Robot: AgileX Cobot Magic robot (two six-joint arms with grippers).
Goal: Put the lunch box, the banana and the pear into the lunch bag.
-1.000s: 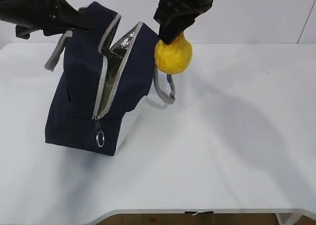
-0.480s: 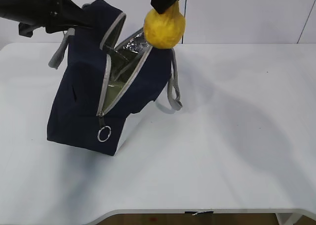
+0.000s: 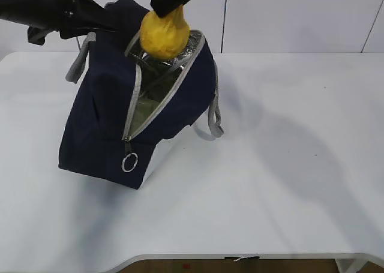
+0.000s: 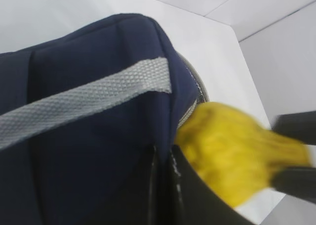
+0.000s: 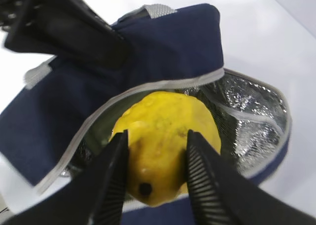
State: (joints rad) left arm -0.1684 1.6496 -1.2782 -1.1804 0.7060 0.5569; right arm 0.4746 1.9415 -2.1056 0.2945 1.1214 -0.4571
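Note:
The navy lunch bag [image 3: 102, 123] stands unzipped on the white table, its silver lining showing. My right gripper [image 5: 157, 145] is shut on the yellow pear [image 5: 165, 136] by its narrow top, holding it just over the bag's opening [image 5: 247, 121]; the pear [image 3: 164, 34] hangs at the bag's upper rim. My left gripper [image 4: 163, 158] is shut on the bag's top fabric edge [image 4: 165, 111] beside the grey handle [image 4: 89, 99], holding that side up. A pale green surface [image 3: 144, 108], probably the lunch box lid, lies deep inside the bag. The banana is out of view.
The table [image 3: 288, 165] stretches wide to the right and front of the bag. The bag's second grey handle [image 3: 213, 120] hangs down on its right side. The ring zipper pull [image 3: 129, 162] dangles at the near end. A white wall stands behind.
My right gripper carried the pear up and leftward, from beside the bag's right side to over its opening. The bag's mouth has been pulled wider and the bag shifted slightly.

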